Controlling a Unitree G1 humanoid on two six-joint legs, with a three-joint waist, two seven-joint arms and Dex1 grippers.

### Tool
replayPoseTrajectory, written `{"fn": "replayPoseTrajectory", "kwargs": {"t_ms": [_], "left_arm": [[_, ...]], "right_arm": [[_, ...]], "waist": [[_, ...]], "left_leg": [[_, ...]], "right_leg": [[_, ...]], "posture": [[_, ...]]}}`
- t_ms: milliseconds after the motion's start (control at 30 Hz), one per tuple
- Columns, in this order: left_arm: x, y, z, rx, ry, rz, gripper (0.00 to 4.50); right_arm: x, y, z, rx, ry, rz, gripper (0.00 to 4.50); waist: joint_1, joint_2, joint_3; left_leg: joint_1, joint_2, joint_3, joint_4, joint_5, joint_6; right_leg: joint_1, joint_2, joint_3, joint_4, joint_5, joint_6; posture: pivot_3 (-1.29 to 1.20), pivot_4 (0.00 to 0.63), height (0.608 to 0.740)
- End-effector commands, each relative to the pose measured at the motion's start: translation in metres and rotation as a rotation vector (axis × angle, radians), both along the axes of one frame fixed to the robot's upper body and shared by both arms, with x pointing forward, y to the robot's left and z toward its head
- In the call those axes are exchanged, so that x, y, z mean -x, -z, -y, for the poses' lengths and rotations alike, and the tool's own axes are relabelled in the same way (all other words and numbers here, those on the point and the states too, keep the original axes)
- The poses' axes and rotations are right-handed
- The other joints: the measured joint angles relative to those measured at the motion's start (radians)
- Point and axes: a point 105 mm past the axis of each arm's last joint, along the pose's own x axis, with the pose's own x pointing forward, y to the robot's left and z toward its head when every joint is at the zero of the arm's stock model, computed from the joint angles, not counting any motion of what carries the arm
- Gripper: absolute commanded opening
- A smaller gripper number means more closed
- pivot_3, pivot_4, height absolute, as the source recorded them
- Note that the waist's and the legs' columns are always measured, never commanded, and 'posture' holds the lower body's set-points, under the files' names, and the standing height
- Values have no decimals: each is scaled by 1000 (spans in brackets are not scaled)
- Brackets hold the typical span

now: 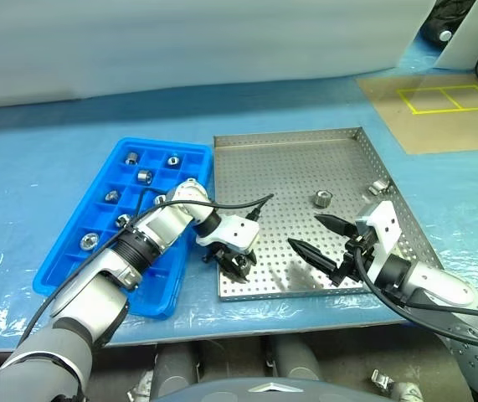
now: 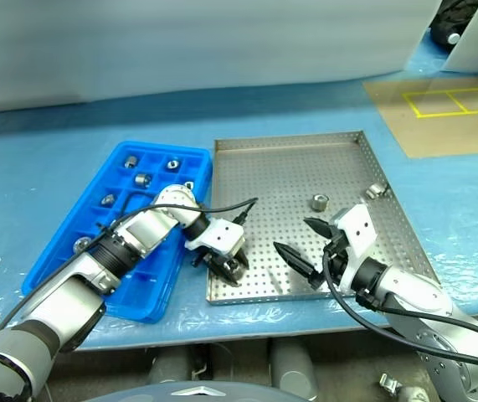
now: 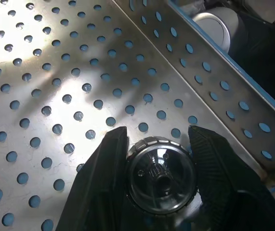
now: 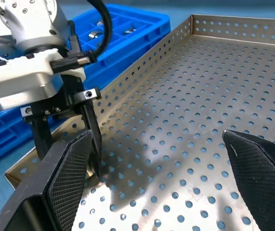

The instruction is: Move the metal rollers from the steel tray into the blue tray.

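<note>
The left gripper sat at the near left corner of the steel tray, fingers pointing down onto the perforated floor. From the head camera I could not make out what it had; its wrist camera showed the two black fingers clamped on one of the metal rollers, right beside the tray's rim. The right gripper hovered over the tray's near right part with its fingers spread wide apart and nothing between them. Another roller stood loose mid-tray, and one more lay against the right rim. The blue tray lay just left of the steel one, several rollers sitting in its compartments
</note>
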Motion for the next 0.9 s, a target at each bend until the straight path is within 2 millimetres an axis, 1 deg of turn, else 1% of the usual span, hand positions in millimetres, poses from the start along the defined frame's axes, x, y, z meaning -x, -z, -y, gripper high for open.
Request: {"fn": "replayPoseTrajectory", "kwargs": {"t_ms": [33,267,433,533,600,767,833,900], "left_arm": [[-4,-20,-1,56,-25,-10,1706],[-12,-21,-9,49,-56,22,1706],[-18,-41,-12,117,-114,10,1706],[-20,-54,-18,154,-156,-6,1706],[-22,-63,-26,172,-190,6,1706],[-20,-73,-42,174,-233,24,1706],[-19,-83,-51,188,-262,37,1706],[-14,-95,-64,212,-307,36,1706]], "right_arm": [[6,-16,-3,-24,-67,28,4500],[11,-27,-7,-28,-189,5,4500],[17,-25,-16,-17,-321,-49,4500],[13,-22,-18,-12,-343,-52,4500],[6,-19,-19,0,-345,-43,4500],[-3,-18,-23,-3,-377,-32,4500],[-7,-17,-27,1,-416,-32,4500],[-13,-18,-37,-9,-482,-24,4500]], "waist": [[1,0,0],[4,0,0],[10,0,0],[19,0,0],[27,0,0],[55,0,0],[62,0,0],[63,-1,0]], "left_leg": [[0,0,0,0,0,0],[0,0,0,0,0,0],[0,0,0,0,0,0],[0,0,0,0,1,1],[0,1,0,-1,1,1],[0,1,0,-1,1,1],[-1,1,0,-1,1,1],[-1,1,0,-1,1,0]], "right_leg": [[0,0,0,0,0,0],[0,0,0,0,0,0],[0,0,0,0,0,0],[0,0,-1,0,0,0],[0,0,-1,0,0,0],[-1,0,-1,1,0,0],[-1,0,-1,1,0,0],[-3,0,-1,3,0,0]], "posture": [[-450,150,740],[-421,150,740],[-361,150,740],[-321,150,740],[-294,150,740],[-235,150,740],[-173,150,740],[-107,150,740]]}}
